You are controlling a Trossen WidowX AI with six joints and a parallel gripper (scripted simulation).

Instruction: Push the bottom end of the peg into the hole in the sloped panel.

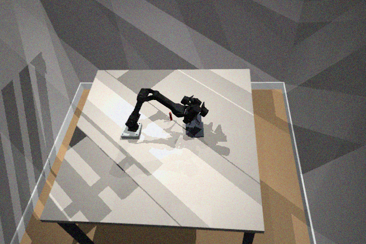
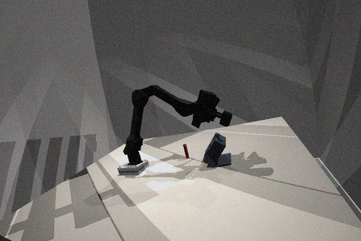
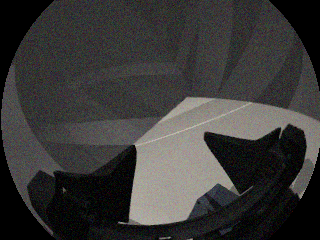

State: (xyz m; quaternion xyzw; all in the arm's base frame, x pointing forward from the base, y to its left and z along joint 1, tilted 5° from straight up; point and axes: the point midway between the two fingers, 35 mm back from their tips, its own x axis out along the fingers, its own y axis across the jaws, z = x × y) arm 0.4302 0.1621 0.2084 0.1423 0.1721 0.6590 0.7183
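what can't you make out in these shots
- Hole in the panel: not visible in any view; the exterior view shows the panel dark and from the side, and in the top view the arm overlaps it.
- Peg shape: too small in the top and exterior views to tell round from flat-sided; absent from the wrist view.
- Tool: open and empty, with its fingers only dark outlines in the wrist view.

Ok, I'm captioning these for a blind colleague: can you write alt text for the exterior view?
A black robot arm reaches over a pale table, its open, empty gripper held in the air above a dark sloped panel. A small red peg stands upright on the table between the arm's base and the panel, untouched.
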